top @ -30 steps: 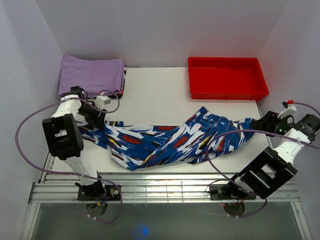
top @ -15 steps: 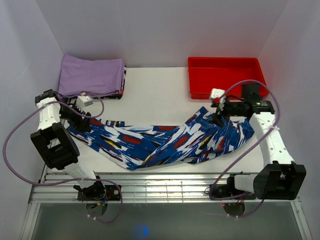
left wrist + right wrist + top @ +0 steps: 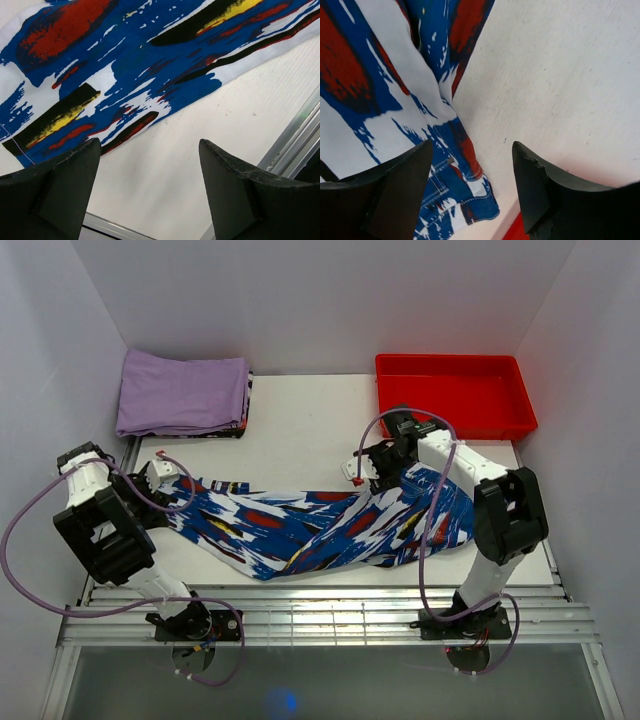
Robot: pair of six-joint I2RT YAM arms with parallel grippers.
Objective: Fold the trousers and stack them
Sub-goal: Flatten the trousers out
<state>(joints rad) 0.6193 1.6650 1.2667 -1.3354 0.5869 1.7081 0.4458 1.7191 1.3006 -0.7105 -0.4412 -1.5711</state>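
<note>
The trousers [image 3: 300,525], printed in blue, white, red and black, lie stretched out and rumpled across the middle of the table. My left gripper [image 3: 168,485] hovers at their left end, open. In the left wrist view the print [image 3: 125,65] lies beyond the gripper [image 3: 150,150], with only bare table between the fingers [image 3: 60,190]. My right gripper [image 3: 372,468] is over the upper edge of the trousers' right part, open. In the right wrist view the gripper [image 3: 470,145] straddles a stitched hem of the trousers [image 3: 380,85], gripping nothing.
A folded lilac cloth [image 3: 185,392] lies at the back left corner. A red tray [image 3: 452,428] stands at the back right, and its corner [image 3: 512,232] shows just beyond my right fingers. White walls enclose the table; a metal rail runs along the near edge.
My right arm swung from the far right edge in over the trousers' upper right edge. My left gripper opened wider and drew back to the left.
</note>
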